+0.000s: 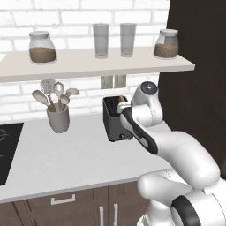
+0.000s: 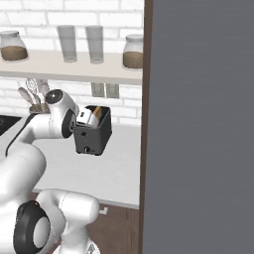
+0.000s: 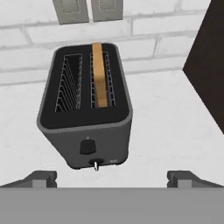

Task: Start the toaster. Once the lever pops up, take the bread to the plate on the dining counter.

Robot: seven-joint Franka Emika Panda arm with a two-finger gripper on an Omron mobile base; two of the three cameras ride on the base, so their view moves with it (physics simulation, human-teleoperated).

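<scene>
The toaster (image 3: 85, 109) stood on the white worktop (image 1: 66, 163) against the brick wall, under two wall sockets (image 3: 87, 9) and beside the dark tall cabinet (image 1: 194, 88). The bread (image 3: 99, 74) sat upright in the toaster's slot nearer that cabinet, its top edge showing above the rim; the other slot was bare. The lever (image 3: 87, 146) was a small dark tab on the narrow front panel, with a small knob (image 3: 96, 164) just below it.

The gripper (image 3: 112, 177) hovered in front of and above the toaster's front panel, jaws wide apart and holding nothing.

The risks from there, as I judged them: the lever was small and the knob lay just beneath it, so a press coming in slightly low could have landed on the knob instead. With the jaws spread that wide, neither finger lined up with the tab, and a straight descent could have straddled it. A push angled toward the wall might have slid or tipped the toaster rather than moving the lever. A finger dipping over the toaster's top could have knocked the bread.
</scene>
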